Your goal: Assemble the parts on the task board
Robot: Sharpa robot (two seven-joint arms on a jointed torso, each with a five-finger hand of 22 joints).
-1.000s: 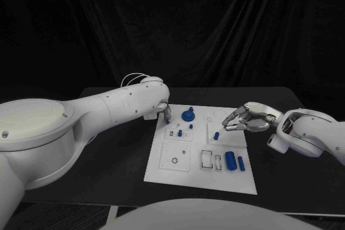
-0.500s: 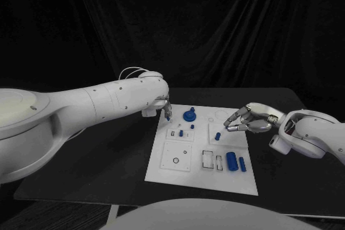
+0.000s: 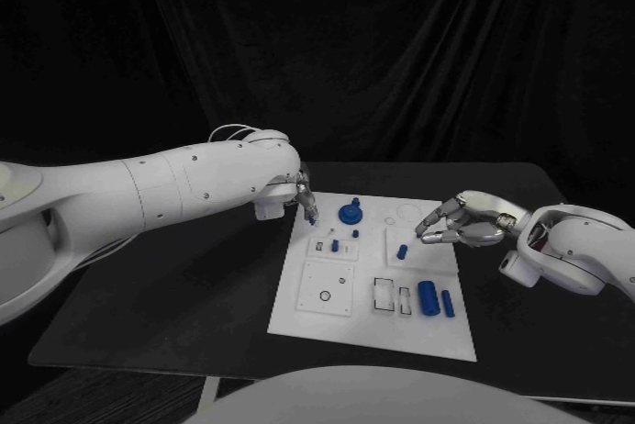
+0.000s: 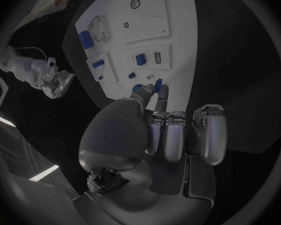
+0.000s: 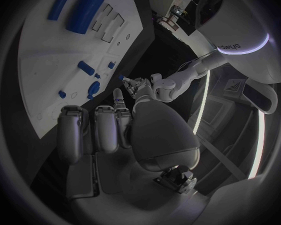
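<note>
The white task board (image 3: 371, 325) lies mid-table. On it are a blue knob (image 3: 350, 210), a small peg (image 3: 335, 245), another peg (image 3: 402, 251), a thick blue cylinder (image 3: 426, 295) and a thin bar (image 3: 448, 303). My left hand (image 3: 303, 202) hovers over the board's far left corner and pinches a small blue part (image 4: 158, 88) between thumb and fingertips (image 4: 163, 92). My right hand (image 3: 462, 222) hangs over the board's right edge, fingers curled, with nothing pinched at its fingertips.
The black table (image 3: 172, 305) extends on both sides of the board. Empty rectangular slots (image 3: 391, 294) and a round hole (image 3: 324, 296) show in the board's near half. My bulky left arm (image 3: 159, 190) reaches in across the table's left side.
My left arm's elbow has swung outward while its hand has risen a little over the board's far left corner. The right hand has barely shifted. The left hand's part remains held.
</note>
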